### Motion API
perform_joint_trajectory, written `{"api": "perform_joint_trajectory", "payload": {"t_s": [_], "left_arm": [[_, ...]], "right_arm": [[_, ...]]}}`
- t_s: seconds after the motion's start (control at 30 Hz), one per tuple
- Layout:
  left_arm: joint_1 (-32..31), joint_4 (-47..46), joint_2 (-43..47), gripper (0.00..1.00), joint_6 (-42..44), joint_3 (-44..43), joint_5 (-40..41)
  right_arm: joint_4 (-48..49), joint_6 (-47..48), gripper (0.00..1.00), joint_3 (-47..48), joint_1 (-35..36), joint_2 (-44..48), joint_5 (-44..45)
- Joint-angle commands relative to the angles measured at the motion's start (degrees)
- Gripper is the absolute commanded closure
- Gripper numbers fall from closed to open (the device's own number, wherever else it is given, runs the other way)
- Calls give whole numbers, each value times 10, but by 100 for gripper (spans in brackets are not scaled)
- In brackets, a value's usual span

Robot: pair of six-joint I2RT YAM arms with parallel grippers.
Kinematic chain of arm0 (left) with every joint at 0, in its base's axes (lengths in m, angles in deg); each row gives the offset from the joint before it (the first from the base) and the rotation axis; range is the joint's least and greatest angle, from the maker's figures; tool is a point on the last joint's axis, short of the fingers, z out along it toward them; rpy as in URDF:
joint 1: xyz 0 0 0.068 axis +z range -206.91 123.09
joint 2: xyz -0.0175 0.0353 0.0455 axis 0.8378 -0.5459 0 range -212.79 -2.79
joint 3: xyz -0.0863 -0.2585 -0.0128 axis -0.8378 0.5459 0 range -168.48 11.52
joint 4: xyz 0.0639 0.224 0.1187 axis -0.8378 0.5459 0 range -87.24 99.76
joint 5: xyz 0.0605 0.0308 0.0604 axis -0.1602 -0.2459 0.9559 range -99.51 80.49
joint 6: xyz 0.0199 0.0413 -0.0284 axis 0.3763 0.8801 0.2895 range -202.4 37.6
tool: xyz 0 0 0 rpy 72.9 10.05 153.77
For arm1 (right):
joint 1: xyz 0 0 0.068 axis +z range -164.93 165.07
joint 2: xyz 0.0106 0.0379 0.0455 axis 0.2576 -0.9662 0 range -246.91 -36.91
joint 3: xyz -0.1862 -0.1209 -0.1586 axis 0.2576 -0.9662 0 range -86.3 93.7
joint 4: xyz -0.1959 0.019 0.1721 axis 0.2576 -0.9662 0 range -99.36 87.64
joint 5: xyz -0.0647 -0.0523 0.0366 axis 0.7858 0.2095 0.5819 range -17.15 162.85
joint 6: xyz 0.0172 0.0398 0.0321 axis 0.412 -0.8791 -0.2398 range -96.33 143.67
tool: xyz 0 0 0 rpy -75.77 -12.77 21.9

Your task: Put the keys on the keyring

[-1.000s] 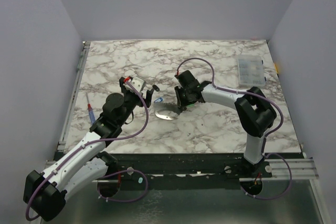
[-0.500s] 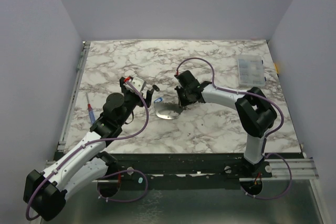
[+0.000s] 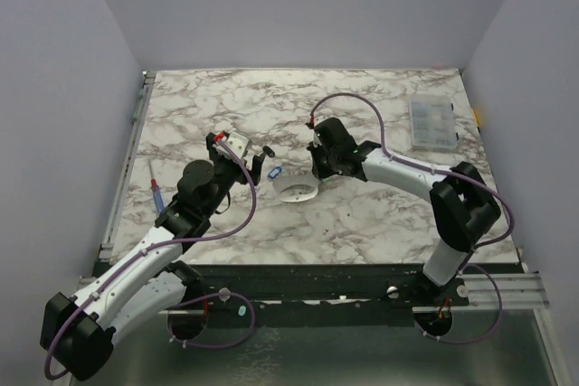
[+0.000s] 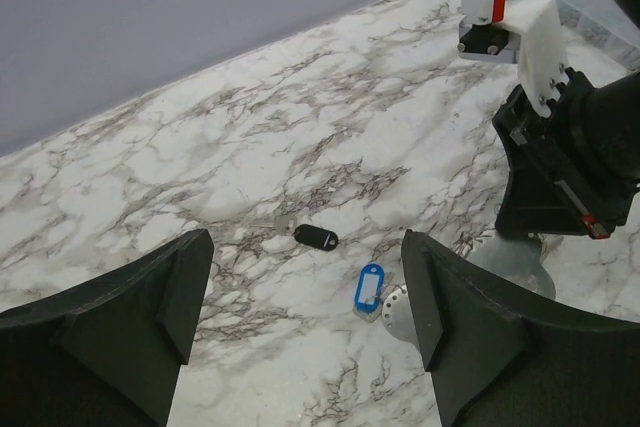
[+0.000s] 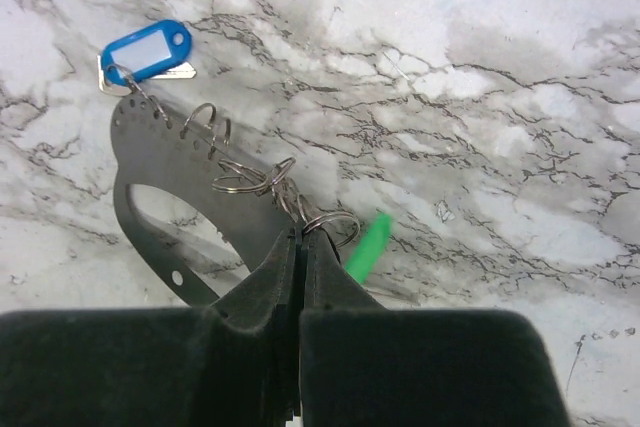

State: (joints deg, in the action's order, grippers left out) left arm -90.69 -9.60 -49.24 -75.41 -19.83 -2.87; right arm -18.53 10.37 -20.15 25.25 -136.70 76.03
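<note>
Right now your right jaws are pressed fully together on the short chain of the keyring (image 5: 150,152), low over the marble desk (image 5: 500,47). Your left jaws stand wide apart, holding nothing. Of the 2 keys, the blue key (image 5: 148,50) touches the keyring's far edge, and the green key (image 5: 368,247) sits just beside the right jaws.

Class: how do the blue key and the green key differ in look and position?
The blue key shows a white label window; the green key shows plain green. The blue key lies in full view; the green key is partly hidden by the right gripper. The blue key is away from that gripper; the green key is right beside it. Both lie by the keyring.
</note>
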Motion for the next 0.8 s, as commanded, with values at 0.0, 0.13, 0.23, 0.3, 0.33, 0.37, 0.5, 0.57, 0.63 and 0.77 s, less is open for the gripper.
{"api": "perform_joint_trajectory", "payload": {"t_s": [0.0, 0.13, 0.23, 0.3, 0.33, 0.37, 0.5, 0.57, 0.63, 0.77], "left_arm": [[-1, -6, 8, 16, 5, 5, -16], [-1, -8, 14, 16, 3, 6, -19], [-2, -10, 19, 16, 3, 7, -26], [-1, -12, 22, 16, 2, 8, -32], [-2, -13, 25, 15, 2, 8, -36], [-1, -14, 28, 13, 0, 8, -39], [-1, -26, 42, 7, -6, 11, -52], [-1, -36, 52, 6, -9, 16, -64], [-2, -46, 63, 6, -8, 22, -96], [-1, -55, 77, 7, -5, 26, -130]], "right_arm": [[38, 25, 99, -25, 3, 42, 6], [84, 45, 99, -52, 3, 90, -8], [124, 69, 99, -74, 3, 124, -28], [150, 85, 99, -89, 3, 145, -58], [165, 93, 99, -97, 3, 156, -72], [184, 98, 99, -105, 3, 167, -82], [242, 127, 99, -138, 3, 211, -129], [261, 152, 99, -151, 3, 231, -156], [281, 175, 99, -165, 3, 253, -197], [305, 210, 99, -188, 3, 293, -257]]}}
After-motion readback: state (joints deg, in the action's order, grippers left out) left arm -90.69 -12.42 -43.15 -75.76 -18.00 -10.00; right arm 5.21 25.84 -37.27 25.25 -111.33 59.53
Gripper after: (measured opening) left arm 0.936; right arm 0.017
